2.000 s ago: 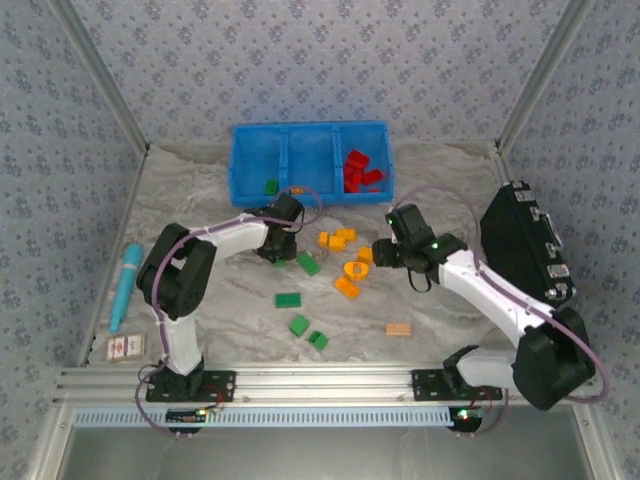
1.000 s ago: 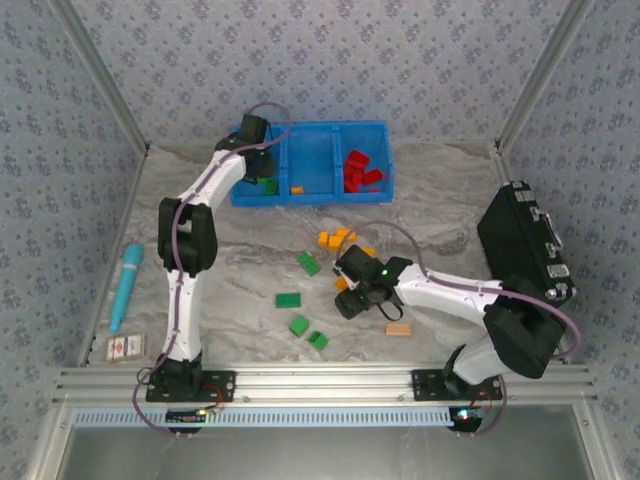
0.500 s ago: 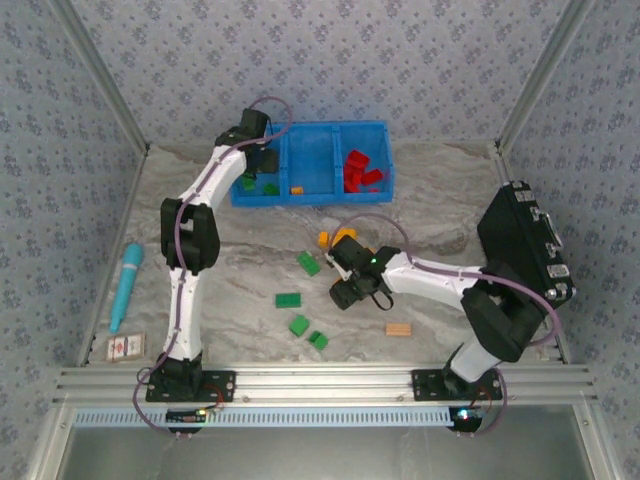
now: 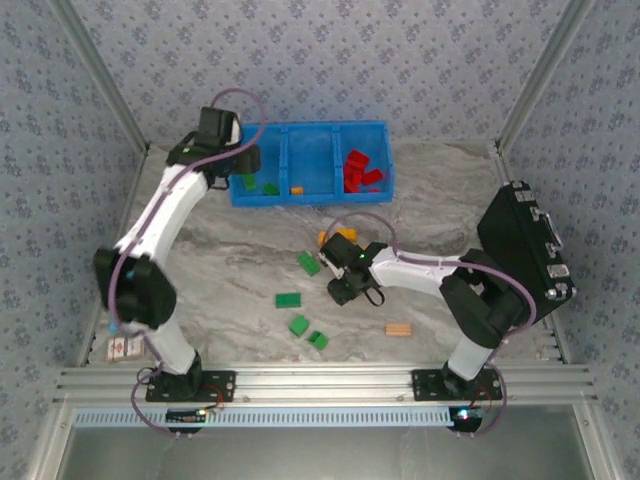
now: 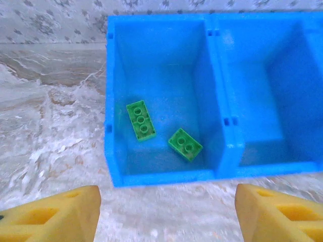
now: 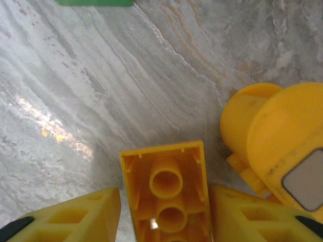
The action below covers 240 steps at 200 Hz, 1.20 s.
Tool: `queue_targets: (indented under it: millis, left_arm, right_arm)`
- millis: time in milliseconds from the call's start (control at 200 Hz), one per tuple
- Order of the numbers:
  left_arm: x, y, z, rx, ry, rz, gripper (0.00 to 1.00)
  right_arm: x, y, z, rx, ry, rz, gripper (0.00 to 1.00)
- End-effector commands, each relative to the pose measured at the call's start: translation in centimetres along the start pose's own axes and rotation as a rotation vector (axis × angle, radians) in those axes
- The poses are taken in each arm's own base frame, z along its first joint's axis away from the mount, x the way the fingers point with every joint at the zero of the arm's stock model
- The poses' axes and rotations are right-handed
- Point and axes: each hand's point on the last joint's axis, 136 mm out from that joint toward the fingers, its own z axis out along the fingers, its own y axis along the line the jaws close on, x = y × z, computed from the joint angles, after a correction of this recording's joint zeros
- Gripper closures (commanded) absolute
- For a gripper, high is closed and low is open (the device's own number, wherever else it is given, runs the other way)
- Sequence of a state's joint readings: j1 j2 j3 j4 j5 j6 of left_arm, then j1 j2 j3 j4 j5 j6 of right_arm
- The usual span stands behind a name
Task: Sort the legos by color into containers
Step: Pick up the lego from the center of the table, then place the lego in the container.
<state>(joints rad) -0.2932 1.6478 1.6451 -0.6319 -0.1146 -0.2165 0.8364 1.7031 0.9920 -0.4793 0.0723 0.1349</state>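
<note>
The blue container (image 4: 312,131) stands at the back of the table. Its left compartment (image 5: 113,101) holds two green legos (image 5: 140,120) (image 5: 185,144), the middle one a small orange piece (image 4: 297,189), the right one red legos (image 4: 358,170). My left gripper (image 5: 168,217) (image 4: 232,156) hangs open and empty by the left compartment. At mid-table my right gripper (image 6: 164,214) (image 4: 343,290) is closing on an orange-yellow lego (image 6: 165,189), hollow side up. An orange ring-shaped lego (image 6: 272,141) sits just right of it. Several green legos (image 4: 288,299) lie loose on the table.
A tan striped block (image 4: 399,329) lies near the right arm. A black case (image 4: 525,240) stands at the right edge. A small card (image 4: 125,347) lies at the near left. More orange legos (image 4: 325,238) sit just behind the right gripper.
The left gripper opened over the bin's left compartment, where a second green lego now lies, then pulled back to the left. The right gripper began closing on the orange-yellow lego.
</note>
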Motion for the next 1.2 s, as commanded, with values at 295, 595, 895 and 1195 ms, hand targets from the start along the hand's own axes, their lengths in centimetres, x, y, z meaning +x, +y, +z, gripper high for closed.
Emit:
queue_targets:
  millis: [295,595,895,1195]
  left_arm:
    - [17.0,-2.0,-7.2,0.165,0.266,-0.035,0.28]
    - [25.7,-4.6,-7.4,0.251,0.377,-0.160,0.26]
    - [29.6,-6.5,-6.5,0.242,0.437,-0.170,0.23]
    - [31.9,-7.7,-5.0,0.151,0.501,-0.063,0.22]
  right_arm:
    - [-1.8,-1.2,-1.2,0.053,0.023,0.029,0.72]
    - [-9.8,-0.9,-7.0,0.008,-0.158,0.029,0.71]
    - [-20.1,-5.3,-7.2,0.071,-0.356,0.094,0.70]
    - [-25.7,-9.8,-1.9,0.155,-0.399,0.132,0.70]
